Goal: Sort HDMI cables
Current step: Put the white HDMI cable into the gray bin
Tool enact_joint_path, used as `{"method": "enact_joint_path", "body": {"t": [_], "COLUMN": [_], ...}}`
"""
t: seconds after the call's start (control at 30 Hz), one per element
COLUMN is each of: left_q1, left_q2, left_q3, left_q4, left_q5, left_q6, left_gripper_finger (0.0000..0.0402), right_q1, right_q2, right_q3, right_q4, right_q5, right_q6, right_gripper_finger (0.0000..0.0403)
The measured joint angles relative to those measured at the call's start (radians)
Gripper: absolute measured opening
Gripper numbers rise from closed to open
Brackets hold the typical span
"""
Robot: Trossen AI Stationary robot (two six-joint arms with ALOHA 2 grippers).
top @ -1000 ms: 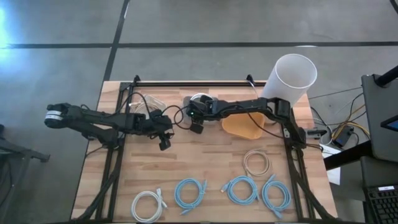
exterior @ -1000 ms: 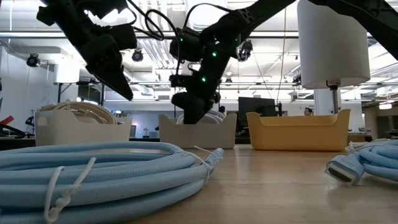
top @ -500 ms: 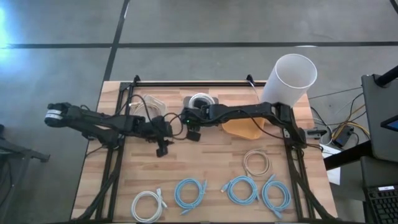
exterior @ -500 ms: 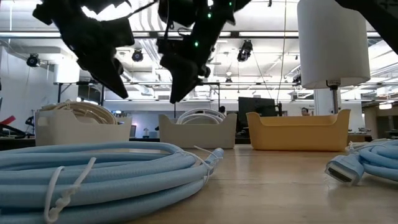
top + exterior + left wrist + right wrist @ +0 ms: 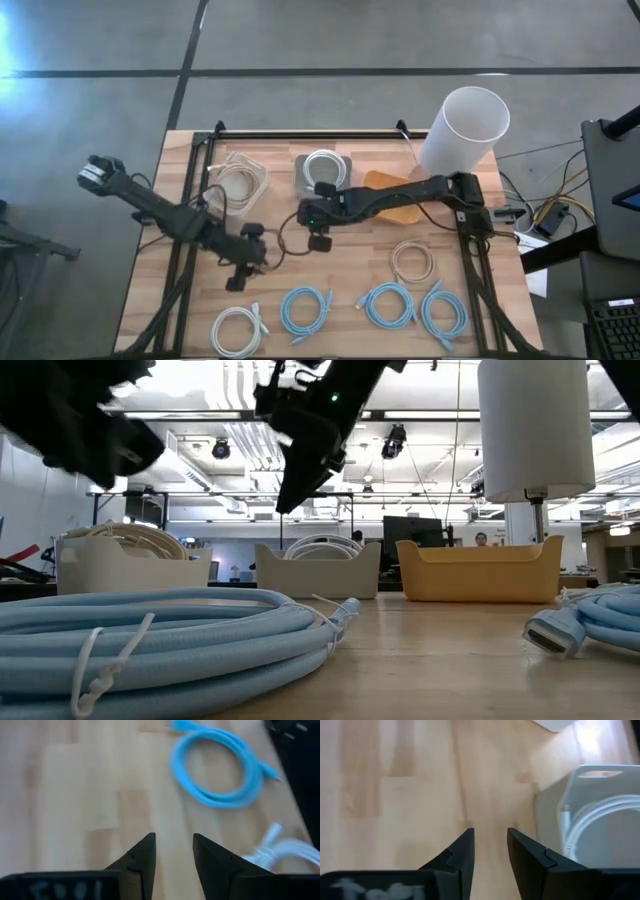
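**Left arm lining up on the loose coils**

The left gripper (image 5: 236,283), fingers slightly parted and holding nothing, is hanging just beyond the white cable (image 5: 238,329), apparently to pick it. The right gripper (image 5: 321,241), likewise empty, is waiting farther beyond it.

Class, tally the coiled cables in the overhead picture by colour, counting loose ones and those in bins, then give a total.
Light blue: 3, loose at the table's near edge, e.g..
White: 2, one loose, one in the grey bin.
Beige: 2, one loose, at least one in the left bin.
Total: 7 visible.
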Motion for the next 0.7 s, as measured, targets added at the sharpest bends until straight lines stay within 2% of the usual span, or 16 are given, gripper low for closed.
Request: {"method": "enact_joint_path", "body": {"t": [0.4, 0.7], "left_q1": [-0.205, -0.309], "left_q2": [0.073, 0.241], "left_q3": [0.0, -0.001], "left_q4": [-0.02, -0.002], "left_q5": [0.002, 0.029], "left_q6": [-0.273, -0.452], "left_gripper_finger": [0.0186, 0.0189], "right_q1": [0.059, 0.064], "right_q2": [-0.062, -0.062], "right_q3": [-0.168, -0.196], "right_q4": [0.253, 0.305], "right_q5": [-0.011, -0.01], "right_q6": [0.082, 0.079], "right_gripper_finger": [0.01, 0.01]}}
